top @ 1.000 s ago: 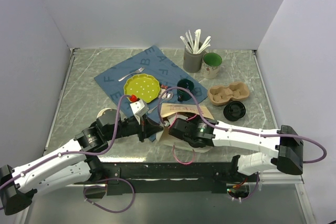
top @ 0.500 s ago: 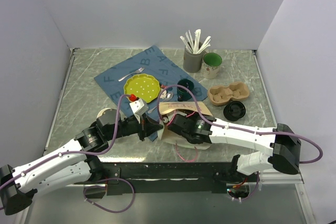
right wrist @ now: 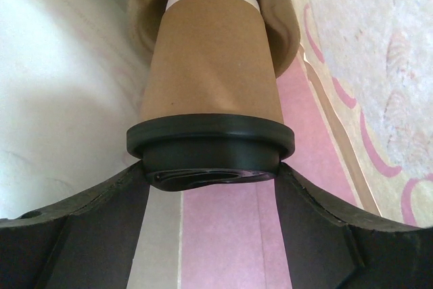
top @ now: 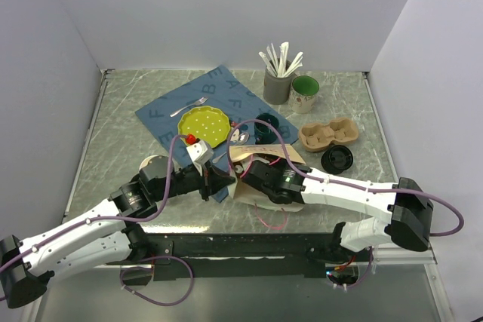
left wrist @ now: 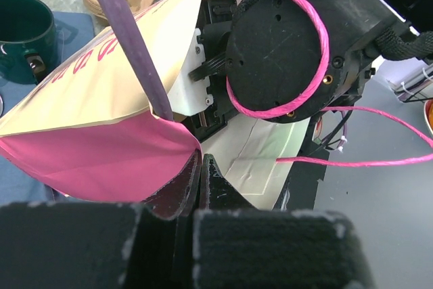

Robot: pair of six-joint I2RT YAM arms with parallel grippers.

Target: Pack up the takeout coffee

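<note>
The takeout coffee (right wrist: 211, 72), a brown kraft cup with a black lid (right wrist: 211, 141), lies inside the paper bag (top: 260, 157), base pointing deeper in. My right gripper (right wrist: 211, 167) is shut on it, one finger against each side of the lid. In the top view the bag hides that gripper and the cup; only the right wrist (top: 277, 182) shows at the bag's mouth. My left gripper (left wrist: 199, 167) is shut on the bag's edge (left wrist: 101, 160), whose inner side is pink, and holds the mouth open. It also shows in the top view (top: 226, 181).
A pink string handle (left wrist: 318, 32) loops over the right wrist. Behind the bag are a dark green mug (top: 266, 127), a yellow plate (top: 204, 126), a blue cloth (top: 219, 99), a cup carrier (top: 328, 133), a loose black lid (top: 336, 160) and a cutlery holder (top: 278, 84). A white-and-green cup stands at the back right.
My right arm has pushed a little further left and into the bag with the coffee. My left gripper has kept its hold on the bag's edge.
</note>
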